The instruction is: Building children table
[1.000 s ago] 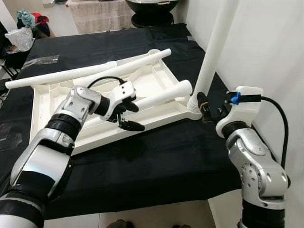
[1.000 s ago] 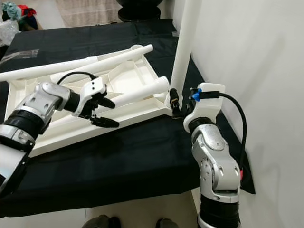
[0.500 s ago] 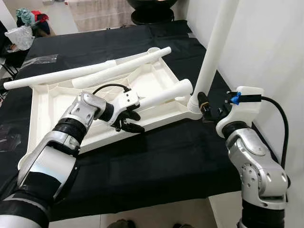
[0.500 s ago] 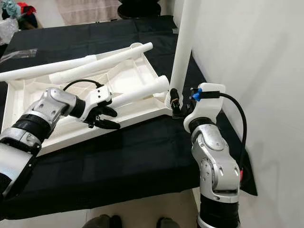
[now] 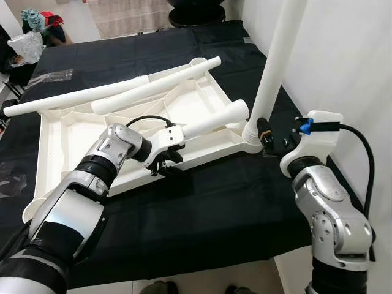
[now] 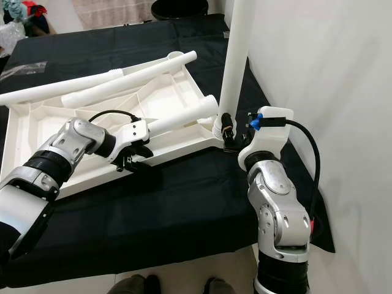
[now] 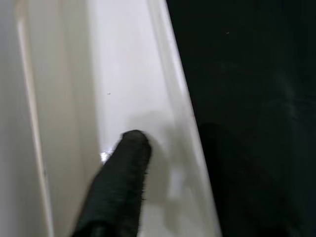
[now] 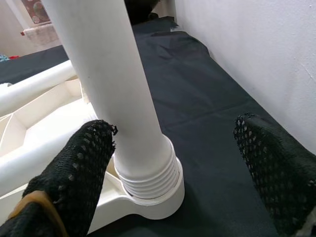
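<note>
Black cloth [image 5: 202,202] covers the wide surface where the work lies, with a white wall [image 5: 355,55] close along its right side. On the cloth rests the white plastic children's tabletop [image 5: 73,131], turned underside up so its ribbed compartments face the camera. One white leg [image 5: 277,55] stands upright in the socket at the near right corner, its threaded collar seated in the corner boss. A second leg [image 5: 211,122] lies slanted across the tray's near right part, its free end pointing toward the upright one. Two more loose legs [image 5: 98,95] lie side by side along the far edge, nearly parallel.

At the near long rim, the left tool [image 5: 166,164] sits low over the edge, just beside the slanted leg. In the left wrist view one black finger [image 7: 121,187] lies against the white inner wall of the rim, and whether the fingers are apart or together cannot be told.

Its counterpart, the right tool [image 8: 173,173], has its two mesh-covered fingers spread wide on either side of the upright leg's base, one finger close against the leg and the other well clear of it.

Beyond the far end of the cloth are a crumpled clear bag [image 5: 24,46] and some coloured clothing [image 5: 40,18].
</note>
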`<state>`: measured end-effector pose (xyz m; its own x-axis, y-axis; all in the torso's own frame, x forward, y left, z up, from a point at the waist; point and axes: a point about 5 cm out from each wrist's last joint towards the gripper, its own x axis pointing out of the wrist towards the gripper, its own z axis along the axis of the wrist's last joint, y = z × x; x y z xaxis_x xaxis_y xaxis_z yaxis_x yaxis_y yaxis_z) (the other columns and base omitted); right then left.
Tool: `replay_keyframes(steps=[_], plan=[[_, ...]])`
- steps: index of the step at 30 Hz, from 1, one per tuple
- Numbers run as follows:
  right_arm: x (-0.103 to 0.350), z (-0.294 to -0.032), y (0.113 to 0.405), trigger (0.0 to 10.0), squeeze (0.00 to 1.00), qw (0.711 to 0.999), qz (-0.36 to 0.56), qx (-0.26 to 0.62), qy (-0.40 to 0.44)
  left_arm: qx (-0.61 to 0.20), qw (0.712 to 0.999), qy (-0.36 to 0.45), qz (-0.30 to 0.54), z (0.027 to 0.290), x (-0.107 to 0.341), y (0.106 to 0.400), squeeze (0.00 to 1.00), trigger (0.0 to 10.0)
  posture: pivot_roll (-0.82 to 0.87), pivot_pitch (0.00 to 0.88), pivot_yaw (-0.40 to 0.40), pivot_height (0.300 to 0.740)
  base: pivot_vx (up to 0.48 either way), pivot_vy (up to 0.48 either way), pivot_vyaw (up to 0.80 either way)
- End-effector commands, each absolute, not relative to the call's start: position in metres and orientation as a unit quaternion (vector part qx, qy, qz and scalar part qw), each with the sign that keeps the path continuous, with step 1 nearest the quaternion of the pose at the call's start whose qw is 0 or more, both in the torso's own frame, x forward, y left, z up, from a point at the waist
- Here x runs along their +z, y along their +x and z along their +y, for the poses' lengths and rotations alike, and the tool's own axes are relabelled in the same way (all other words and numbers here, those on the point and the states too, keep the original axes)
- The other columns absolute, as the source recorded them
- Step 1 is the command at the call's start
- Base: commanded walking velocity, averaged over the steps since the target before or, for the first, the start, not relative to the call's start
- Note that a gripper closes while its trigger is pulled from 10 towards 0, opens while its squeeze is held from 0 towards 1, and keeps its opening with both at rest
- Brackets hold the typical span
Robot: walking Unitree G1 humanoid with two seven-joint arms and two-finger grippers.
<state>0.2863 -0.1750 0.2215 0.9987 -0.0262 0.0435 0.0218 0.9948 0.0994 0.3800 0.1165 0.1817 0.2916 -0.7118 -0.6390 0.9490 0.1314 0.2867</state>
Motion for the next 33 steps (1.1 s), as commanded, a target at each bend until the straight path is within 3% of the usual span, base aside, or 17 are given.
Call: replay_keyframes(steps=[1,11,15,18,25,29,33], plan=[[0.221,-0.176,0.284,10.0,0.00,0.998,-0.020,-0.014,0.056,-0.563,0.719,0.359,0.196,0.120,0.174,0.379,0.00,0.0,0.03,0.193,0.073,0.740,0.000,0.000,0.00],[0.227,-0.191,0.290,10.0,0.00,0.996,-0.022,-0.006,0.087,-0.544,0.719,0.381,0.203,0.128,0.169,0.380,0.00,0.0,0.03,0.195,0.074,0.740,0.000,0.000,0.00],[0.228,-0.209,0.290,10.0,0.00,0.988,0.003,0.119,0.103,-0.538,0.724,0.383,0.200,0.132,0.169,0.380,0.00,0.0,0.03,0.193,0.072,0.740,0.000,0.000,0.00],[0.226,-0.217,0.281,10.0,0.00,0.980,0.020,0.187,0.064,-0.534,0.725,0.388,0.198,0.135,0.168,0.380,0.00,0.0,0.02,0.187,0.072,0.740,0.000,0.000,0.00],[0.203,-0.214,0.256,10.0,0.00,0.947,0.080,0.310,0.015,-0.528,0.728,0.391,0.194,0.142,0.167,0.378,0.00,0.0,0.02,0.180,0.065,0.740,0.000,0.000,0.00],[0.196,-0.219,0.253,10.0,0.00,0.942,0.099,0.320,-0.005,-0.528,0.729,0.390,0.194,0.145,0.166,0.378,0.00,0.0,0.02,0.177,0.065,0.740,0.000,0.000,0.00],[0.191,-0.246,0.271,10.0,0.00,0.967,0.107,0.228,-0.045,-0.542,0.722,0.387,0.188,0.153,0.165,0.372,0.00,0.0,0.03,0.174,0.063,0.740,0.000,0.000,0.00]])
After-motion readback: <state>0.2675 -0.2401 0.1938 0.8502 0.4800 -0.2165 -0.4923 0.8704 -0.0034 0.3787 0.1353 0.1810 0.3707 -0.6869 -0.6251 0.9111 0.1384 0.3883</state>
